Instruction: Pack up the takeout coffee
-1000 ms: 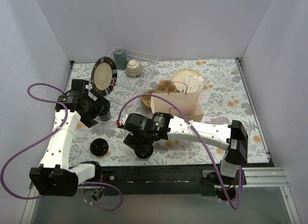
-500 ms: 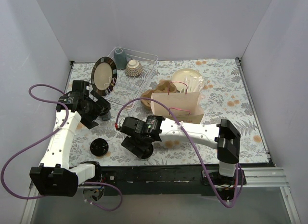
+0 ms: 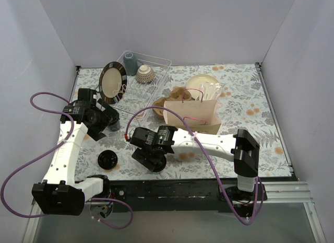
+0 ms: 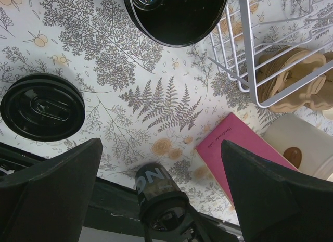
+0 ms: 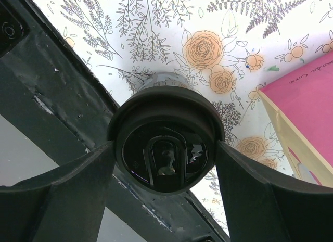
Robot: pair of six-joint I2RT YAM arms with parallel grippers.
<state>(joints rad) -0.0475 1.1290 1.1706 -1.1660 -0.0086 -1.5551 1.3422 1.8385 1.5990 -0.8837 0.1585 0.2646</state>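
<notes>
One takeout coffee cup (image 3: 155, 165) with a black lid (image 5: 165, 128) is near the table's front edge. My right gripper (image 3: 152, 159) is shut on it, with a finger pressed on each side of the lid (image 5: 164, 154). I cannot tell whether the cup is off the table. The same cup shows low in the left wrist view (image 4: 151, 181). My left gripper (image 3: 104, 123) is wide open and empty (image 4: 161, 148), above the table to the left of the cup. The paper bag (image 3: 192, 115) stands upright behind the right arm.
A loose flat black lid (image 3: 107, 159) lies at the front left and also shows in the left wrist view (image 4: 42, 106). A wire rack (image 3: 155, 76) at the back holds a dark plate (image 3: 111, 81) and cups. One side of the bag is pink.
The right arm's elbow has swung left, and its gripper has moved slightly down. The left arm has barely moved.
</notes>
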